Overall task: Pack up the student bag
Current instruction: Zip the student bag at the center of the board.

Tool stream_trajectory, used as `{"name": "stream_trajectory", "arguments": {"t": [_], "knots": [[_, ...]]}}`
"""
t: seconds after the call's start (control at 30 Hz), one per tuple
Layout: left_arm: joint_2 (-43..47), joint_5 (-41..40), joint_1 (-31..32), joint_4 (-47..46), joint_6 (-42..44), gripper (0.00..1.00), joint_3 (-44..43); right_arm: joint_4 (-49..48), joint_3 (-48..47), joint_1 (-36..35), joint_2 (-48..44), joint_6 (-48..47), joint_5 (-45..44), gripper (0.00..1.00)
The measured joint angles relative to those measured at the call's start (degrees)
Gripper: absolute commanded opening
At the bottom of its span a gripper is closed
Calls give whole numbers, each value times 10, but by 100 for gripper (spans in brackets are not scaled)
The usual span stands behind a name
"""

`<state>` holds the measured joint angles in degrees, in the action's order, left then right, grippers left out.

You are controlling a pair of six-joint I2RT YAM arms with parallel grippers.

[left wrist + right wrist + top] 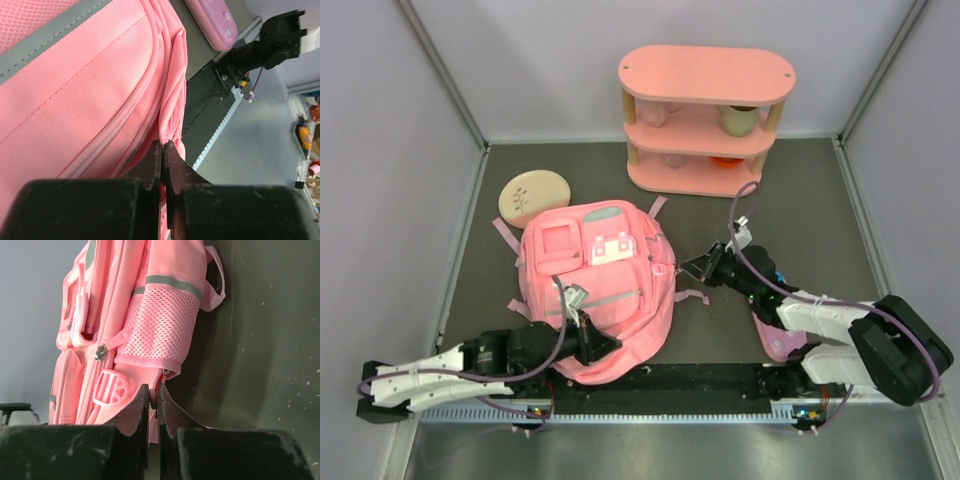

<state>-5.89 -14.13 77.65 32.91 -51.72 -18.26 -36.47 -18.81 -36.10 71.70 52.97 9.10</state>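
The student bag, a large pink backpack, lies flat in the middle of the dark table with its front pockets facing up. My left gripper is at the bag's near edge. In the left wrist view its jaws are shut on a fold of the bag's pink fabric. My right gripper is at the bag's right side, below the mesh side pocket. Its jaws are shut on a pink zip pull. A round pink buckle sits just left of them.
A pink three-tier shelf holding cups stands at the back. A beige oval disc lies left of the bag's top. A purple-pink pencil case lies partly under my right arm, also seen as the pencil case. Grey walls enclose the table.
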Motion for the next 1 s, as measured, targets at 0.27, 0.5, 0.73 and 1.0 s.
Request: {"name": "stream_trajectory", "arguments": {"t": [0.27,0.5,0.73,1.0], "knots": [[-235,37,0,-187,52,0,6,143,42,21,-198,-40,-79,0],[-372,42,-1,-298,88,43,2,273,76,42,-311,-59,-130,45],[-362,52,1,-270,80,71,-5,406,33,52,-369,-98,-167,73],[-264,29,0,-195,87,79,-36,419,-111,53,-255,-123,-96,62]]}}
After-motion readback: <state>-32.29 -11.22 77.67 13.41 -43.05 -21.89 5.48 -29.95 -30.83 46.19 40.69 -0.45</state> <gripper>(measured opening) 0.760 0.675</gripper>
